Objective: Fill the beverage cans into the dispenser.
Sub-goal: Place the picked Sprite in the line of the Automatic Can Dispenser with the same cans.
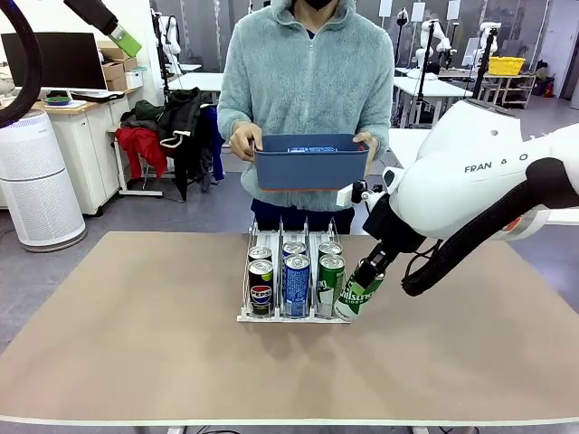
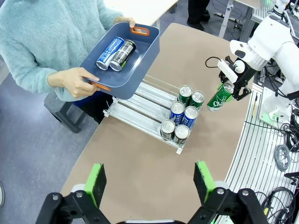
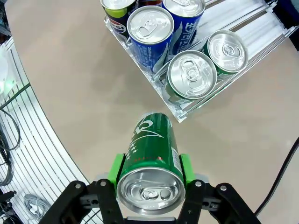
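Observation:
The dispenser [image 1: 246, 271] stands mid-table with cans in all three lanes: dark Pepsi cans [image 1: 261, 287] on the left, blue-and-white ones [image 1: 296, 285] in the middle, green ones [image 1: 330, 282] on the right. My right gripper [image 3: 149, 170] is shut on a green can [image 3: 152, 144], which hangs tilted just outside the dispenser's front right corner [image 1: 359, 289]. High over the left side of the table, my left gripper [image 2: 149, 179] stands open and holds nothing. The far stretches of the lanes [image 2: 140, 105] are bare.
A person at the far edge holds a dark blue bin [image 1: 312, 167] with both hands above the dispenser's far end. Two more cans [image 2: 117, 52] lie in it. A slatted metal bench with cables [image 2: 275, 154] runs along the table's near side.

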`<state>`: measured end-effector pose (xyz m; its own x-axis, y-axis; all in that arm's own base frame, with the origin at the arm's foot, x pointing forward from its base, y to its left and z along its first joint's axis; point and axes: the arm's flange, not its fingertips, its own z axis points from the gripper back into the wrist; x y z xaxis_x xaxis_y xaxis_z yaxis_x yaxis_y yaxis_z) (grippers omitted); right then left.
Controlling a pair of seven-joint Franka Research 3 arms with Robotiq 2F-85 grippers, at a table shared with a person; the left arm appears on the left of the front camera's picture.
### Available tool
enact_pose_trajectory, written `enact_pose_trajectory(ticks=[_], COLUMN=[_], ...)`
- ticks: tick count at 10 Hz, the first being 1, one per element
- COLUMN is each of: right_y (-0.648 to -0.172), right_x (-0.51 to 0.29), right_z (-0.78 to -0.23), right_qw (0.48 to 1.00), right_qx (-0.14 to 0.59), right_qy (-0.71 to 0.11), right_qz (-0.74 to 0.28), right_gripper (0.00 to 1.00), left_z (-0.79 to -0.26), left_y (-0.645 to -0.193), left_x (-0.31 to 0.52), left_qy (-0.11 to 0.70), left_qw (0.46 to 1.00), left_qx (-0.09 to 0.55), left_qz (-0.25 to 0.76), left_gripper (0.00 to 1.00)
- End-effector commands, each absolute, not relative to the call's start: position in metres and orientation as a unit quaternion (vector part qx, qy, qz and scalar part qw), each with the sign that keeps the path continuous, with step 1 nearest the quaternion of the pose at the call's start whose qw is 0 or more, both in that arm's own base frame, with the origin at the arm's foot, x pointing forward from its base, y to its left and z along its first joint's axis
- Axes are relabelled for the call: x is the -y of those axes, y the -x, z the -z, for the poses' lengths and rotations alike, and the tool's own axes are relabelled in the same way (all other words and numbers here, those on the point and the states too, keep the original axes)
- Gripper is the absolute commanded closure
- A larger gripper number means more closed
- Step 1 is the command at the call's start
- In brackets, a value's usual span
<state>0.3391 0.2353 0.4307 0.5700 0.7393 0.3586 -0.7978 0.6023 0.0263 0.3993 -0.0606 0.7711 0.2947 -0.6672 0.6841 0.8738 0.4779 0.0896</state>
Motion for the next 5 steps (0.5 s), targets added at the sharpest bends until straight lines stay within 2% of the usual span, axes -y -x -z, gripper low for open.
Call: enact_pose_trajectory(ticks=[1, 5], right_y=[-0.331, -0.349], right_x=[-0.251, -0.266], right_z=[-0.418, -0.417], right_qw=[0.878, 0.868], right_qx=[0.185, 0.204], right_qy=[-0.093, -0.095], right_qz=[-0.431, -0.442], right_gripper=[0.42, 0.42], left_z=[-0.771, -0.771], left_y=[-0.398, -0.398], left_x=[0.06, 0.06], left_qy=[0.153, 0.153], left_qw=[0.791, 0.791], left_qx=[0.339, 0.339], left_qz=[0.487, 0.487], left_gripper=[0.0, 0.0])
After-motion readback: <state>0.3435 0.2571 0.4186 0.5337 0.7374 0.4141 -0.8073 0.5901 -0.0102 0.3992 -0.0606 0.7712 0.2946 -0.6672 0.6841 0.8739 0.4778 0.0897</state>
